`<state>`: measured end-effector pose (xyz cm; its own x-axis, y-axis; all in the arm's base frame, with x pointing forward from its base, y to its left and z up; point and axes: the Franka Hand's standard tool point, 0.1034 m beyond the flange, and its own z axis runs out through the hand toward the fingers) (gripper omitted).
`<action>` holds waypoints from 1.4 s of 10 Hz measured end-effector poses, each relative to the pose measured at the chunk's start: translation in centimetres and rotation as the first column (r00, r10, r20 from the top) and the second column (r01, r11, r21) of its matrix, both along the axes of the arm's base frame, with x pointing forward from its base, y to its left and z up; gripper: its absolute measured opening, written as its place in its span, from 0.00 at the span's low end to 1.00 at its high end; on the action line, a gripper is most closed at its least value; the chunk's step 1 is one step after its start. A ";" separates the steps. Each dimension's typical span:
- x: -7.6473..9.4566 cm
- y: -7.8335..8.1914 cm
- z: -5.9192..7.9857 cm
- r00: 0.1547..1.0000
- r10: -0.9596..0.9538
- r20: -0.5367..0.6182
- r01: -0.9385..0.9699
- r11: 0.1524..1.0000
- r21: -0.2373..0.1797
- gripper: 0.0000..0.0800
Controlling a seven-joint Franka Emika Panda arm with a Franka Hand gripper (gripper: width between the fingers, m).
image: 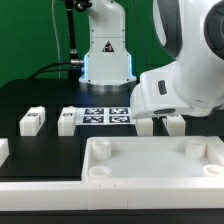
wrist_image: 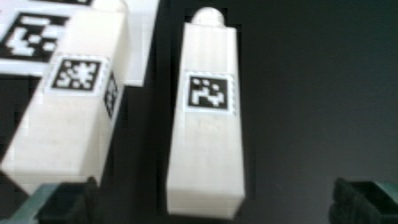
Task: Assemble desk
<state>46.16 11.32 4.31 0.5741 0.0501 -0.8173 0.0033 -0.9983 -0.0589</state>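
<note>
Hovering over a square white leg [wrist_image: 214, 125] lying flat on the dark tabletop [wrist_image: 311, 90] — straddles it with fingers [wrist_image: 365, 198] spread wide, touching neither side, gripping nothing. Shows a second tagged leg [wrist_image: 68, 115] just beside the first. Has the desk slab [image: 150, 160], round corner sockets showing, rim-up at the exterior view's front edge.

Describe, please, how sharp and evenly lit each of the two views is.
Exterior view: the desk slab glares white, edges washed out; the robot arm looms soft. Wrist view: the centred leg is fairly sharp, the fingertips dark and blurred.
</note>
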 end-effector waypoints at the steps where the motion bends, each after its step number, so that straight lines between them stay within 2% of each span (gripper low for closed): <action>1: -0.2 0.4 -0.3 1.000 0.005 0.005 -0.005 1.000 -0.001 0.81; 5: -1.7 0.8 -2.6 1.000 0.009 0.026 -0.009 1.000 0.005 0.81; 7: -2.2 0.8 -3.5 0.998 0.040 0.041 -0.042 0.998 0.049 0.81; 8: -2.2 0.9 -3.5 0.998 0.051 0.042 -0.053 0.996 0.065 0.81; 9: -2.2 0.9 -3.5 0.998 0.050 0.042 -0.053 0.996 0.065 0.81; 10: -2.2 0.9 -3.5 0.998 0.051 0.042 -0.053 0.996 0.065 0.70; 11: -2.2 0.9 -3.5 0.998 0.051 0.042 -0.053 0.996 0.065 0.70; 12: -2.2 0.9 -3.5 0.998 0.051 0.042 -0.053 0.996 0.065 0.48; 13: -2.3 0.9 -3.4 0.998 0.051 0.041 -0.054 0.996 0.065 0.36; 14: -2.3 0.9 -3.4 0.998 0.051 0.041 -0.054 0.996 0.065 0.36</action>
<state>43.90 12.23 0.87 0.6004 0.1344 -0.7883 0.0589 -0.9905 -0.1239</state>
